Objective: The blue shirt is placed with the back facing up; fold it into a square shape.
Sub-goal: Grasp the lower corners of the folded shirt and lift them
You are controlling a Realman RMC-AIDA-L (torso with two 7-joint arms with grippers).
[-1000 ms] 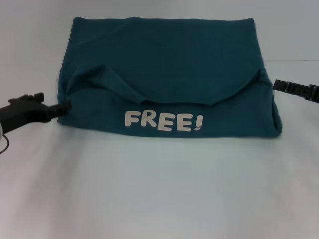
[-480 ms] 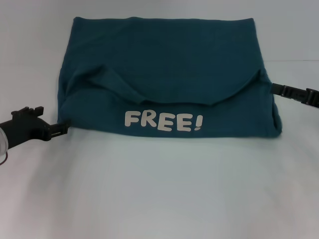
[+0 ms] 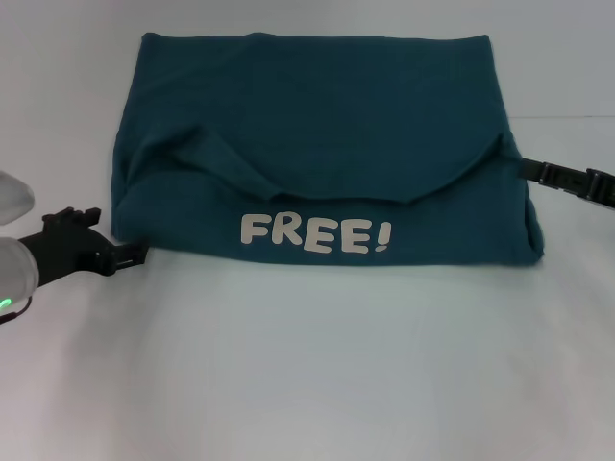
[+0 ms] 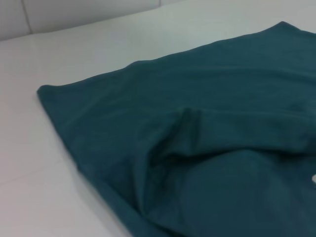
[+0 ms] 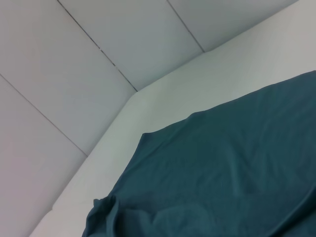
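The blue shirt point(image 3: 317, 144) lies on the white table, folded into a wide band. A curved flap is laid over its front part, just above the white word "FREE!" point(image 3: 315, 233). My left gripper point(image 3: 137, 254) is low at the shirt's front left corner, its tip touching the hem. On the other side, my right gripper point(image 3: 529, 171) reaches the shirt's right edge about halfway along. The left wrist view shows the shirt point(image 4: 207, 148) with a raised fold. In the right wrist view the shirt point(image 5: 222, 173) lies flat, with a bunched corner.
The white table point(image 3: 307, 365) stretches wide in front of the shirt. Pale wall panels point(image 5: 98, 59) stand behind the table's far edge.
My left gripper has moved from the shirt's left side down to its front left corner. My right gripper has crept left to the shirt's right edge. The shirt has kept its shape.
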